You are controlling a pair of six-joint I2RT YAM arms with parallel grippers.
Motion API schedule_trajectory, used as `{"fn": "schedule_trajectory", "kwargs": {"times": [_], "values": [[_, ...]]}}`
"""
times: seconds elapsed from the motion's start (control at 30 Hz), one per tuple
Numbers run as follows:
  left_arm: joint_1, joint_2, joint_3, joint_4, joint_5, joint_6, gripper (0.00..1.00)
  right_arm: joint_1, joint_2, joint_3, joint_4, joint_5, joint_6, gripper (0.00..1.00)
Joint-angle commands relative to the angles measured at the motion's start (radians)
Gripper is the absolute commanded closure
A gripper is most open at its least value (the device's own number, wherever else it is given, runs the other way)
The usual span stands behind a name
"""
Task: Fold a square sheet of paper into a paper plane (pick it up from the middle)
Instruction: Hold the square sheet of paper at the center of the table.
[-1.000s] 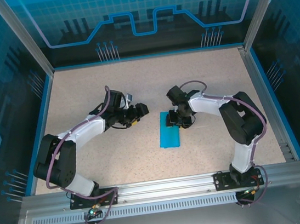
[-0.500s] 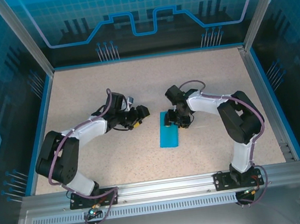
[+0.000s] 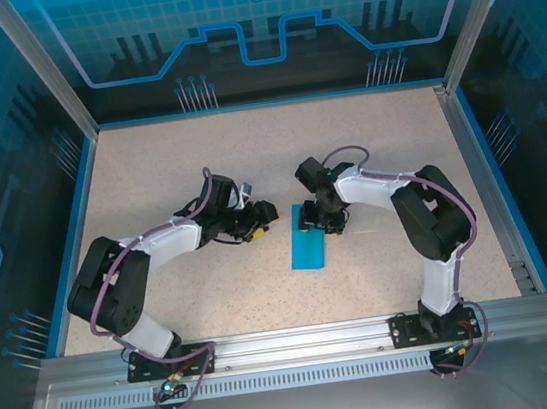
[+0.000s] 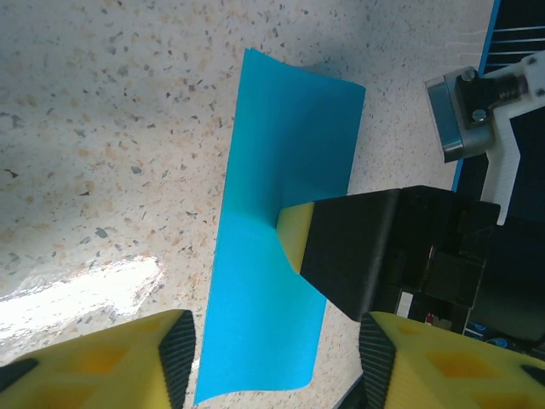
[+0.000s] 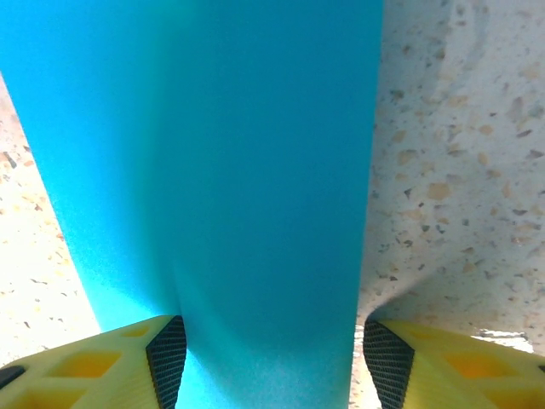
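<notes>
Square sheet of paper [image 3: 309, 249], folded to a narrow strip flat on the table [image 3: 176, 157] at frame centre, looks light, floppy and slippery; right hand [image 3: 308, 224] apart astride its upper end, possibly pinning it; left hand [image 3: 266, 217] apart just left, so I'd pinch mid-strip at a long edge.

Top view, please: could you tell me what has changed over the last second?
The left gripper moved right and toward the near edge, closing in on the blue paper, its fingers apart. The right gripper stayed over the paper's far end. The paper lay where it was, flat on the table.
</notes>
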Motion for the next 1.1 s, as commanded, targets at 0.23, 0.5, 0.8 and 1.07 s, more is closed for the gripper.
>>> {"fn": "schedule_trajectory", "kwargs": {"times": [0.23, 0.5, 0.8, 1.07], "values": [[-0.009, 0.054, -0.010, 0.048, 0.062, -0.032, 0.54, 0.028, 0.130, -0.023, 0.012, -0.014, -0.017, 0.36], [-0.009, 0.050, -0.002, 0.010, 0.031, -0.036, 0.56, 0.025, 0.153, -0.037, 0.035, -0.025, -0.055, 0.36], [-0.009, 0.053, -0.007, 0.024, 0.015, -0.047, 0.59, -0.003, 0.154, -0.059, 0.051, -0.036, -0.104, 0.37], [-0.009, 0.081, -0.010, 0.060, 0.036, -0.055, 0.62, -0.008, 0.176, -0.049, 0.061, -0.070, -0.110, 0.37]]}}
